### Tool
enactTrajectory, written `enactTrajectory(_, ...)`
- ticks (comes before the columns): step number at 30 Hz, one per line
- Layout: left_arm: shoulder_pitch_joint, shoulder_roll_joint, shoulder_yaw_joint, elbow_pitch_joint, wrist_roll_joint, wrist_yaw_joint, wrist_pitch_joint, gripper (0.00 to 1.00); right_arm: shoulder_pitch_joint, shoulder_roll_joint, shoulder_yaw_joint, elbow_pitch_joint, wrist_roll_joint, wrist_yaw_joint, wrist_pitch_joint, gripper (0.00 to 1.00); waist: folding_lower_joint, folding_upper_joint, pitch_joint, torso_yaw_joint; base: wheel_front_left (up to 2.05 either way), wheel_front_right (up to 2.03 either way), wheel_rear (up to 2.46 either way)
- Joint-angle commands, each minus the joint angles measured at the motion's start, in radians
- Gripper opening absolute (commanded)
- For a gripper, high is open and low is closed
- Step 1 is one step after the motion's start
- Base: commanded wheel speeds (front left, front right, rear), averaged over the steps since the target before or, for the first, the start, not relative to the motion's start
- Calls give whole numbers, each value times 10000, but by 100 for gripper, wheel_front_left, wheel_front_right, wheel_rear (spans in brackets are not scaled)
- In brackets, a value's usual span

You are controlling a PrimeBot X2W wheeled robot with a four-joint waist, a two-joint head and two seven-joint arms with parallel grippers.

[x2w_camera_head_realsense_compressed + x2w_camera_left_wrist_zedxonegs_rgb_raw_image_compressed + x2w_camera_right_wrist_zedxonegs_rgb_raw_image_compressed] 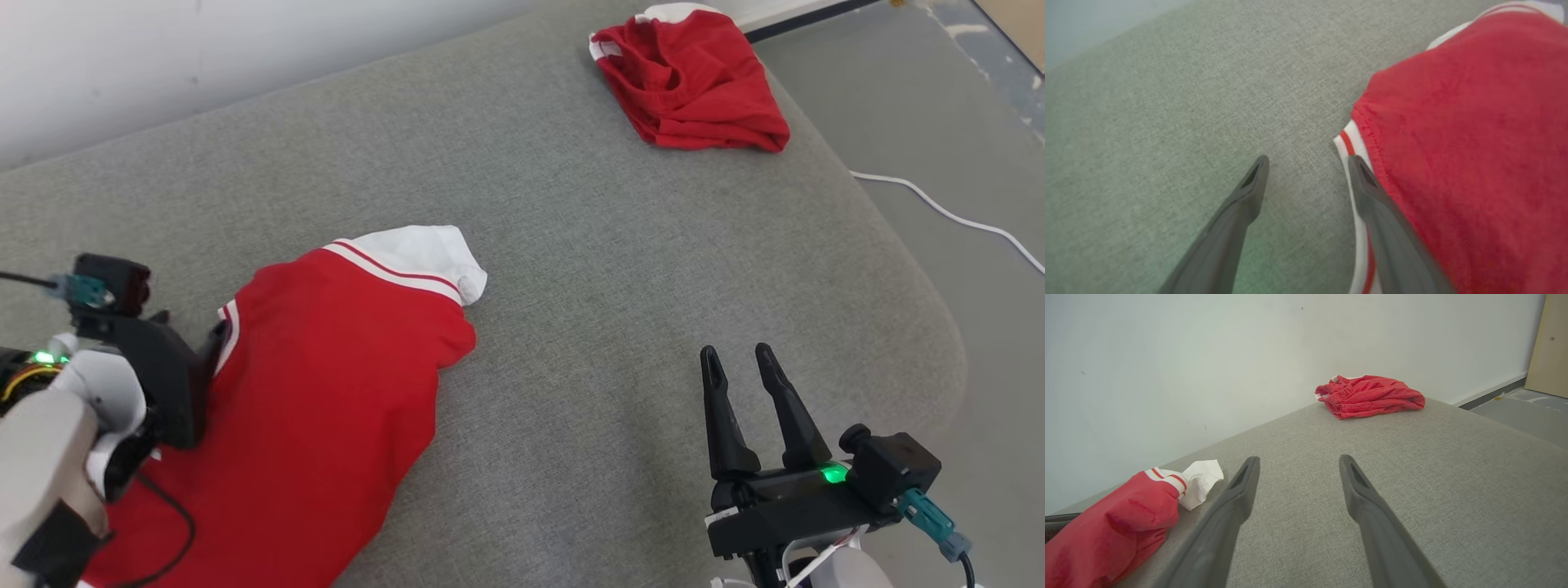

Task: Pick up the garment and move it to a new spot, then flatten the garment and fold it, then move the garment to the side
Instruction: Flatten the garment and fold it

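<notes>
Red soft-knit garment with white striped trim (326,384) lies near left on the grey woven cushion (588,269); judge it light and limp, so you'd pinch it at the firmer trim edge. Your left gripper (1308,161), jaws apart, has one finger at that trim; your right gripper (739,353), jaws apart, hangs over bare cushion. No writing readable

The flat soft red fabric garment (326,392) is plain red, with a white sleeve (424,253) and white ribbed trim carrying 1 thin red stripe. The crumpled red cloth garment (690,82) at the far corner is the same red with a white edge. The padded fabric-covered worktop (571,245) is a speckled grey-green weave. The right gripper (739,355) and left gripper (1306,161) have dark grey fingers; a small green light (833,474) glows on the right one's black body. The thin cable (947,214) is white on the grey floor (939,106).
</notes>
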Motion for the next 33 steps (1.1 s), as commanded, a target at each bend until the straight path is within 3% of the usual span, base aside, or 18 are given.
enactTrajectory(1, -181, 2, -142, 121, -169, 20, 141, 100, -38, 19, -2, -16, 43, -26, 2, 100, -2, -1, 80, -99, 0, 0, 0)
enactTrajectory(6, -351, -49, -492, 203, -793, 18, 495, 100, -10, 22, -20, -35, 80, -26, 2, 100, -2, -1, 135, -153, 0, 0, 0)
enactTrajectory(22, -1095, -12, -1513, -551, -1945, 20, 135, 100, 30, 22, -89, -24, -75, -26, 2, 100, -2, -1, -19, 244, 0, 0, 0)
enactTrajectory(32, -1028, -225, -2226, 11, -2313, 18, 292, 100, -177, 20, -19, 46, 41, -26, 2, 100, -2, -1, 200, 19, 0, 0, 0)
enactTrajectory(33, -997, -271, -2315, 34, -2384, 18, 345, 94, -158, 22, -31, 45, 43, -26, 2, 100, -2, -1, 205, 1, 0, 0, 0)
